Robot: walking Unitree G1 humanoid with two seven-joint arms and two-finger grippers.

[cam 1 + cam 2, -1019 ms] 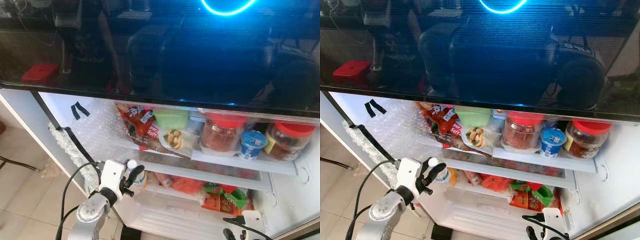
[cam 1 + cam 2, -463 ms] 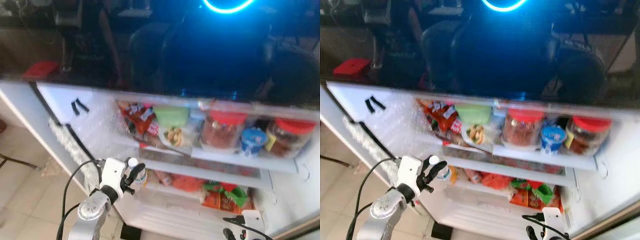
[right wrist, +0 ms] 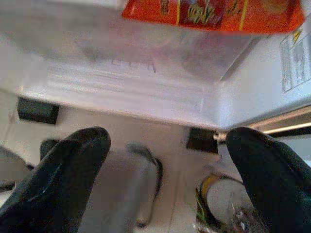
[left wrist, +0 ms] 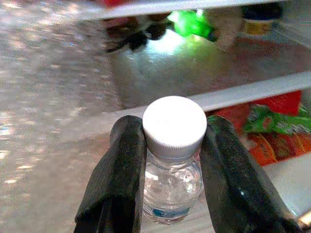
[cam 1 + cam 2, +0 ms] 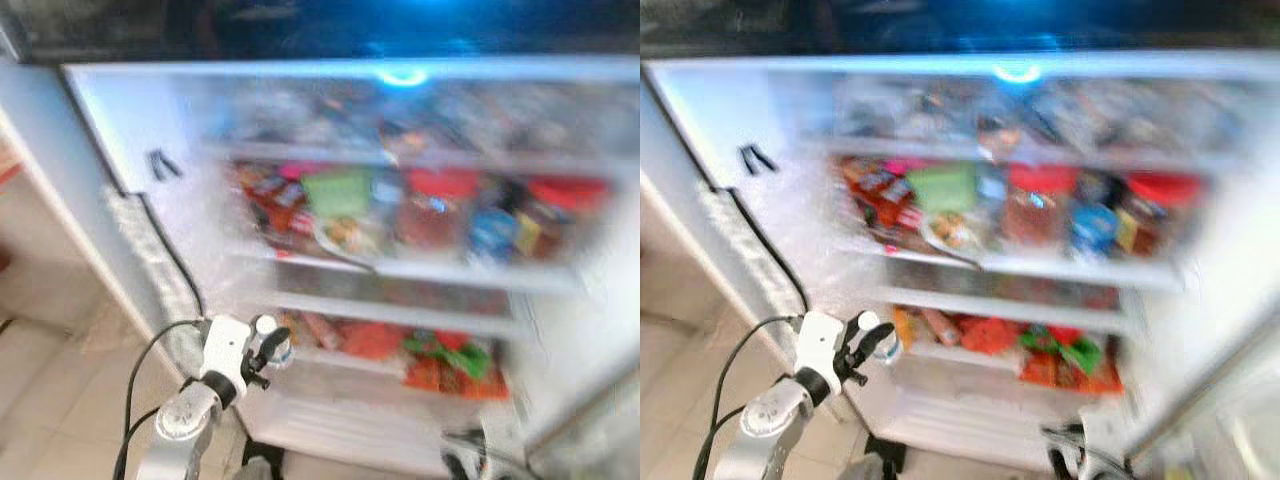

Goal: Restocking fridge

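Low at left, just in front of open fridge (image 5: 120, 130): left gripper (image 4: 170, 160) lowered, fingers (image 4: 121, 174) clamped on small clear water bottle (image 4: 172, 179), one each side just under white ribbed cap (image 4: 175, 121). Bottle upright, cap up, held near left end of lower shelf (image 5: 390, 315), not yet set on it. Black cable (image 5: 150, 350) looping off left wrist.

Head views blurred w/ motion, so contents only roughly readable. On middle shelf (image 5: 1040, 268), left to right: red packets (image 5: 875, 195), green tub (image 5: 940, 185), red-lidded jar (image 5: 1035, 205), blue cup (image 5: 1095, 225), 2nd red-lidded jar (image 5: 1155, 205). Shelf below: orange and green snack bags (image 5: 440, 360) toward right. Top shelf too smeared to name anything. Bubble-textured lining (image 5: 210, 250) on left inner wall; black tape mark (image 5: 160, 165) on side panel.

Bottom right, near fridge base: right gripper (image 3: 165, 174) hanging low, fingers spread wide, holding nothing. Beyond it, white bottom drawer (image 3: 121, 82), orange packet (image 3: 214, 14) above, tiled floor (image 5: 50, 380) below.
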